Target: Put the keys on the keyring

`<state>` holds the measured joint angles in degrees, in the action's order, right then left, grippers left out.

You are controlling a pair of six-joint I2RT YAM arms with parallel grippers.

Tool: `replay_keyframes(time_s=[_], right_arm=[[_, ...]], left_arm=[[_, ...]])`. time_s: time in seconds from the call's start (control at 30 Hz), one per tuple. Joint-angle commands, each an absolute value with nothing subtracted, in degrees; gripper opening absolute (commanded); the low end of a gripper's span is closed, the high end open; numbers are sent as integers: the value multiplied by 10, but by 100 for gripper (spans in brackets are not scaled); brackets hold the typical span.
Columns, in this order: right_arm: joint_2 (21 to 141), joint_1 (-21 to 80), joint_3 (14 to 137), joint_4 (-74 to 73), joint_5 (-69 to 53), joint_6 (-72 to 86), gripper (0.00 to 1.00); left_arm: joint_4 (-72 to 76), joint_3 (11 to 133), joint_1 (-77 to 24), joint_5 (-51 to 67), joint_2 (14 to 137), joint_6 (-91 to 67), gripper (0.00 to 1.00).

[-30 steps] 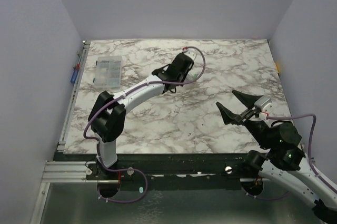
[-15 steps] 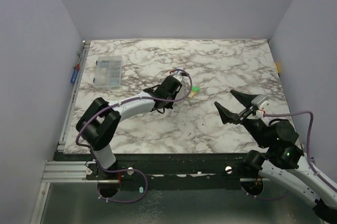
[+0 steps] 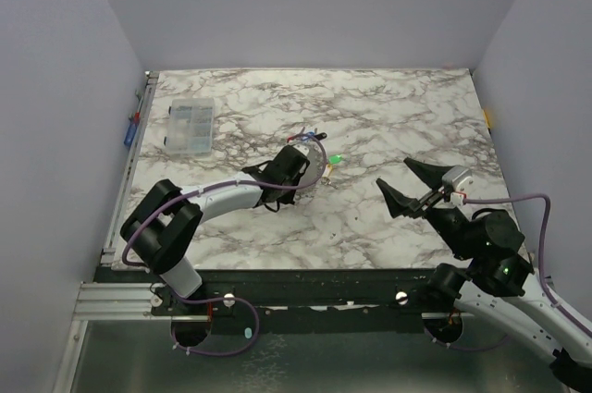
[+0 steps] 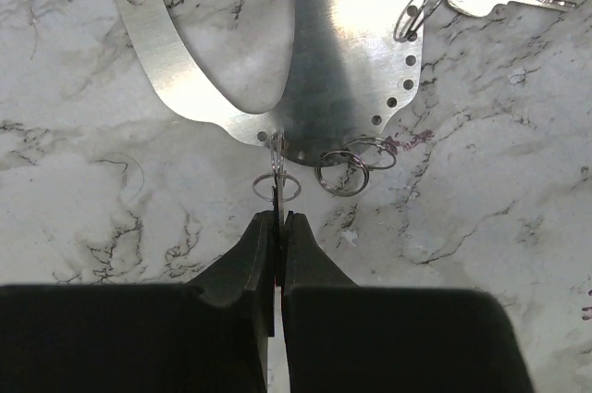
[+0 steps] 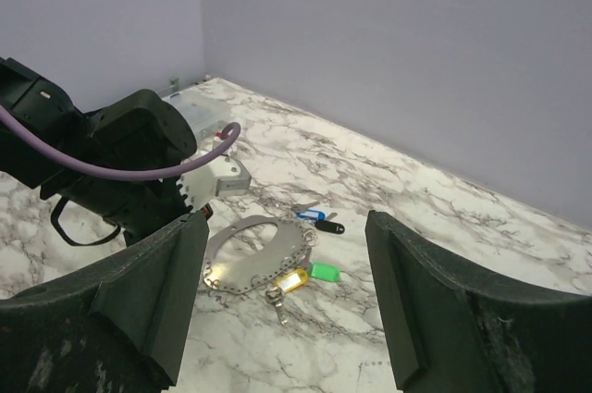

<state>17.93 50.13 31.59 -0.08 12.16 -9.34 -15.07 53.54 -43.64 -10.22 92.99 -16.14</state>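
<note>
I am watching the keyring, a flat silvery metal band curving into a loop with holes along its edge, lying near the middle of the marble table. Wire rings are hanging from some holes, and the keys, with yellow, blue and green heads, are lying just beside it. The left gripper is pinching shut on the nearest wire ring. The right gripper is hovering wide open, holding nothing, well apart.

A clear plastic box is lying near the far left corner of the marble table. A small blue object is sitting beside the table's left edge.
</note>
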Motion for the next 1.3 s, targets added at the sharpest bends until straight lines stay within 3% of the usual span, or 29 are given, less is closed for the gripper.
replay_keyframes(time_s=[0.0, 0.27, 0.4, 0.53, 0.8, 1.0, 1.03, 1.07, 1.13, 1.17, 1.27], right_arm=[[181, 498, 312, -15, 132, -84, 78], [200, 498, 311, -8, 134, -76, 78], [210, 498, 309, -7, 131, -71, 78], [216, 498, 308, -5, 132, -71, 78], [226, 498, 311, -5, 134, -75, 78], [228, 498, 320, -6, 137, -85, 80], [228, 498, 321, -5, 142, -85, 83], [226, 498, 322, -5, 147, -83, 97], [220, 498, 323, 15, 153, -74, 100], [216, 498, 323, 24, 153, -69, 100], [213, 498, 326, 46, 159, -33, 100]], left_arm=[[-145, 514, -440, -94, 906, -164, 0], [-147, 507, -440, -150, 918, -116, 0], [-141, 507, -440, -155, 925, -86, 12], [-132, 505, -440, -175, 925, -68, 16], [-132, 501, -440, -237, 911, -50, 51], [-137, 499, -439, -324, 856, -48, 67], [-137, 499, -438, -340, 843, -49, 69], [-136, 499, -437, -360, 827, -52, 72], [-133, 498, -434, -394, 798, -53, 82], [-131, 495, -433, -411, 782, -58, 94], [-100, 468, -429, -436, 724, -41, 99]])
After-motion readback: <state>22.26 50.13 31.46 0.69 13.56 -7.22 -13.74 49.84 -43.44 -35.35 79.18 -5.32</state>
